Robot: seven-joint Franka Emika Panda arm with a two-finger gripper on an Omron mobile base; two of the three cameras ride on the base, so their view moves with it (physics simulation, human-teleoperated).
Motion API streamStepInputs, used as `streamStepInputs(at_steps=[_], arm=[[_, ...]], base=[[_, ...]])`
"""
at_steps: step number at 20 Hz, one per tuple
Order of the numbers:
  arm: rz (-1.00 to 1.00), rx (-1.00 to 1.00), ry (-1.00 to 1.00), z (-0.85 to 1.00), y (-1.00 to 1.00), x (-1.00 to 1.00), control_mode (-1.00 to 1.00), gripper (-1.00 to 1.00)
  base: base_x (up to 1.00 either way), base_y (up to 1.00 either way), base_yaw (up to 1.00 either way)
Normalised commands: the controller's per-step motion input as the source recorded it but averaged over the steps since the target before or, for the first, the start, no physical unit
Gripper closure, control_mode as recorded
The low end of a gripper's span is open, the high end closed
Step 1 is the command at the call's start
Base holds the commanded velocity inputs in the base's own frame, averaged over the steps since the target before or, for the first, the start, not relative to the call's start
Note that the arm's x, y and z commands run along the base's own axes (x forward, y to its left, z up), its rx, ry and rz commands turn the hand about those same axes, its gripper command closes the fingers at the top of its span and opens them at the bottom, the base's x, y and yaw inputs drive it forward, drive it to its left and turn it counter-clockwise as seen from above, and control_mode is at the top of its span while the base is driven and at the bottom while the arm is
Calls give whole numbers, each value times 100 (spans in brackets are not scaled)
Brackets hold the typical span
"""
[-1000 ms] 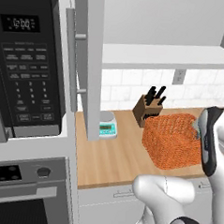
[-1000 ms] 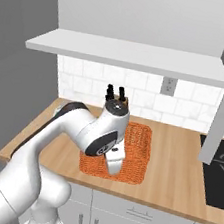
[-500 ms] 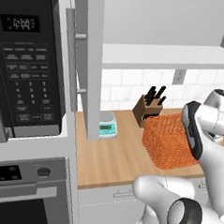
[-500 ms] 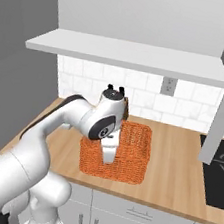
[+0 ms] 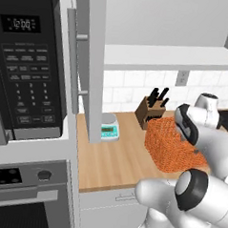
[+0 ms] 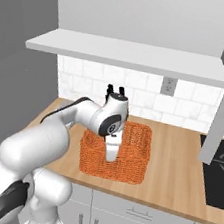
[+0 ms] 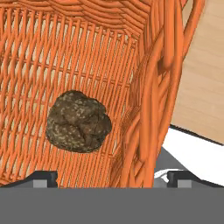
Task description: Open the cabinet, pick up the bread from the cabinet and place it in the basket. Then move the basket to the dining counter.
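The orange wicker basket (image 6: pixel 134 157) (image 5: pixel 167 149) stands on the wooden counter, with the dark brown bread (image 7: pixel 78 121) lying on its woven floor (image 7: pixel 65 57). My gripper (image 7: pixel 113 177) (image 6: pixel 110 153) points down at the basket and is open. One fingertip is inside and the other outside, so the basket's side wall (image 7: pixel 148 113) stands between the jaws, untouched as far as I can see. The bread lies free, a little ahead of the inner fingertip (image 7: pixel 41 177). The cabinet stands open: its door (image 5: pixel 93 62) is swung out and its white shelf (image 6: pixel 127 55) is bare.
A knife block (image 5: pixel 152 111) stands behind the basket by the tiled wall. A small scale (image 5: pixel 109 130) sits left of it under the cabinet door. The black microwave (image 5: pixel 28 63) and oven fill the left. A dark cooktop (image 6: pixel 222 170) lies at the counter's right end.
My hand has risen and turned over the basket, and now straddles its wall. The basket and the bread have stayed where they were. The jaws remain open.
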Motion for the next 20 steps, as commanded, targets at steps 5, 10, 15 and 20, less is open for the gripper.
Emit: streamStepInputs(at_steps=[5,10,15,20], arm=[[0,7,9,-72,2,13,-100,-100],[-1,6,9,-76,6,0,-100,100],[-1,1,4,-82,31,-2,-100,100],[0,0,-1,-33,4,-14,-100,100]], base=[[0,0,0],[0,0,0],[0,0,0],[0,0,0]])
